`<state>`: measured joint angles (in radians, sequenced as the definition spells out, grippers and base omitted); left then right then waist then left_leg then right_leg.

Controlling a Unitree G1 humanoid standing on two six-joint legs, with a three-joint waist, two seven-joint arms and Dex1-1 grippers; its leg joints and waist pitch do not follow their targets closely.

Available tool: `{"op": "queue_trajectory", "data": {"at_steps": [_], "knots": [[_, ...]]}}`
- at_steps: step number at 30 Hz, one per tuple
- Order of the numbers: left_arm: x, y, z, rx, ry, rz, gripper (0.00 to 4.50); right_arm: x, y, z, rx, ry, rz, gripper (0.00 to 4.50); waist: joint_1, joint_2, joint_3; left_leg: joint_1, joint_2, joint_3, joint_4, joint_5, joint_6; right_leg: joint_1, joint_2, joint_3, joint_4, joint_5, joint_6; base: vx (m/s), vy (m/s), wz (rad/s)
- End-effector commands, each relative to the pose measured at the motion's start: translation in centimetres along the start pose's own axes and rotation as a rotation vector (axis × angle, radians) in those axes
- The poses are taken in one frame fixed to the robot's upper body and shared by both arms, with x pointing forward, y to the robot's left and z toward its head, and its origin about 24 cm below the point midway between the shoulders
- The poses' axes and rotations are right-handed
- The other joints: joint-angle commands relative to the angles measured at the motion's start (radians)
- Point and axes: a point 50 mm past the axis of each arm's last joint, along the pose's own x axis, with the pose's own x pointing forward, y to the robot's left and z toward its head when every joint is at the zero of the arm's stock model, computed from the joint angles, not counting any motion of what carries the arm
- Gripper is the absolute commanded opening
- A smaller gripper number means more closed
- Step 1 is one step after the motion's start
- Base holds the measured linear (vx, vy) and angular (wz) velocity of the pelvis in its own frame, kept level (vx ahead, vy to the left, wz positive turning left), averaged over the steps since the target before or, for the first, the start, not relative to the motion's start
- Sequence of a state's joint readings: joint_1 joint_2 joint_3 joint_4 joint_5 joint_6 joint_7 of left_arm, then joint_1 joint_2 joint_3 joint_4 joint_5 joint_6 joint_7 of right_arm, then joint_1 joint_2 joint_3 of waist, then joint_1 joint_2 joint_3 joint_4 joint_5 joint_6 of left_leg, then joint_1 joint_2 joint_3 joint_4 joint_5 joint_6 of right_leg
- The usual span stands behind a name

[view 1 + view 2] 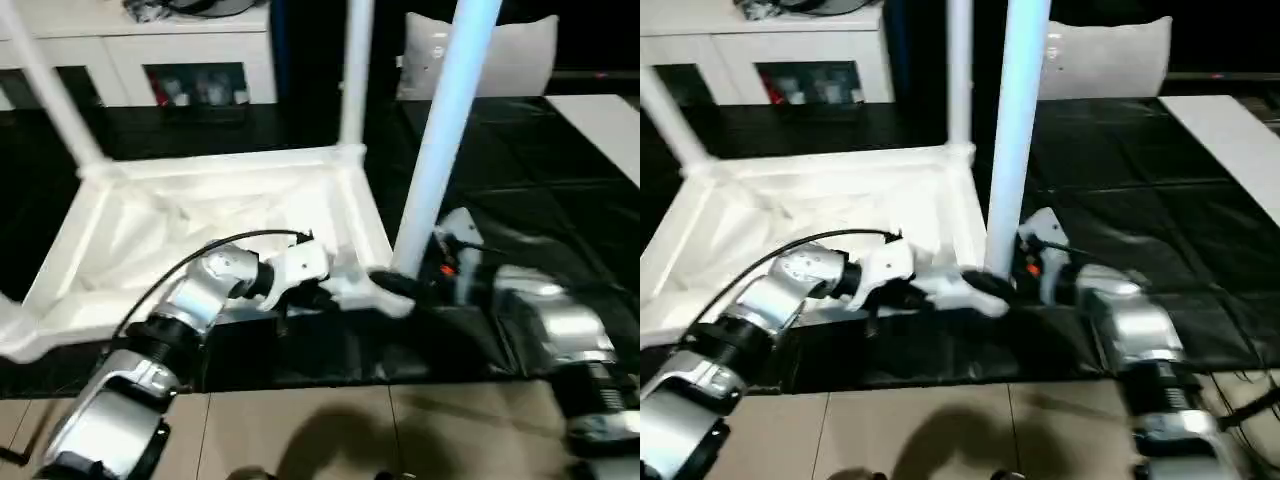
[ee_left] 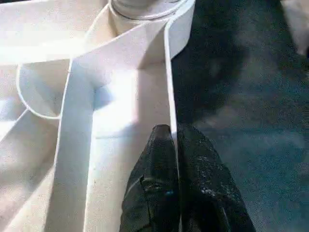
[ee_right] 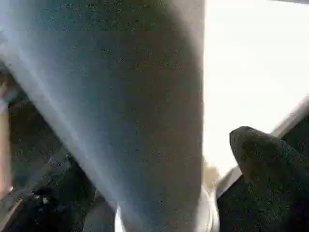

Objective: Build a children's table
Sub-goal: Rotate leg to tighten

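Observation:
The children's table top (image 1: pixel 200 230) lies upside down on a black mat, ribbed underside up. Four white legs stand upright in its corner sockets: far left (image 1: pixel 50 90), far right (image 1: pixel 355 70), near left and near right (image 1: pixel 450 130). My left gripper (image 1: pixel 320 295) is shut on the thin rim wall (image 2: pixel 169 87) close to the near-right corner; in the left wrist view its fingers (image 2: pixel 159 159) pinch that wall from both sides. My right gripper (image 1: pixel 405 285) stands open around the base of the near-right leg (image 3: pixel 120 96), with one finger (image 3: pixel 265 159) apart from the leg.
A white cabinet (image 1: pixel 150 50) with glass doors stands at the back left. A white cushion-like thing (image 1: pixel 500 55) sits at the back right, and a white panel (image 1: pixel 610 120) lies at the right. The black mat (image 1: pixel 520 170) ends at a tan floor (image 1: pixel 350 430) near me.

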<state>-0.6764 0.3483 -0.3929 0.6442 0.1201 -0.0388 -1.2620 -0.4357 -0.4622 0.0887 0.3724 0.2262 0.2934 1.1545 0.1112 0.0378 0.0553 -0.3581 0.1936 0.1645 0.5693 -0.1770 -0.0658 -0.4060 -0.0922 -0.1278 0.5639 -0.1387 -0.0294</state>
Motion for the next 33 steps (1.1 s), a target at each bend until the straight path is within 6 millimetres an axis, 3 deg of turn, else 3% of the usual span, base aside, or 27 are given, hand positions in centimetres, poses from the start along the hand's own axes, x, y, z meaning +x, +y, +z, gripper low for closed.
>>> {"op": "queue_trajectory", "data": {"at_steps": [1,7,14,27,33], "knots": [[0.3,-1.2,-0.7,0.057,0.056,-0.131,0.00,-0.1,0.6,0.1,-0.019,0.006,0.100,4.44,0.006,-0.019,-0.079,-0.002,0.038,0.002,-0.048,-0.138,0.114,0.065,-0.067,0.055,-0.053,-0.277,-0.161,0.000,0.000,0.00],[-0.4,-2.3,-1.0,0.095,0.060,-0.274,0.00,-1.0,1.5,-0.2,-0.007,0.048,0.281,3.98,0.011,-0.016,-0.073,0.004,0.041,0.002,-0.053,-0.196,0.089,0.060,-0.067,0.057,-0.061,-0.357,-0.158,0.000,0.000,0.00],[-0.9,-2.8,-1.3,0.130,0.087,-0.361,0.00,-1.1,2.3,-0.1,0.015,0.060,0.408,3.41,0.014,-0.023,-0.071,0.008,0.037,0.001,-0.053,-0.217,0.070,0.060,-0.066,0.058,-0.066,-0.425,-0.133,0.000,0.000,0.00],[-0.8,-2.8,-1.2,0.110,0.063,-0.364,0.00,-0.8,3.3,-0.3,0.066,0.049,0.498,2.28,0.028,-0.023,-0.073,0.009,0.037,0.001,-0.050,-0.210,0.063,0.057,-0.064,0.057,-0.068,-0.452,-0.111,0.000,0.000,0.00],[-0.5,-2.7,-0.8,0.030,0.009,-0.318,0.00,-0.5,3.8,-0.4,0.090,0.005,0.496,2.12,0.026,-0.027,-0.071,0.008,0.035,0.003,-0.050,-0.208,0.059,0.056,-0.064,0.056,-0.070,-0.475,-0.105,0.000,0.000,0.00]]}}
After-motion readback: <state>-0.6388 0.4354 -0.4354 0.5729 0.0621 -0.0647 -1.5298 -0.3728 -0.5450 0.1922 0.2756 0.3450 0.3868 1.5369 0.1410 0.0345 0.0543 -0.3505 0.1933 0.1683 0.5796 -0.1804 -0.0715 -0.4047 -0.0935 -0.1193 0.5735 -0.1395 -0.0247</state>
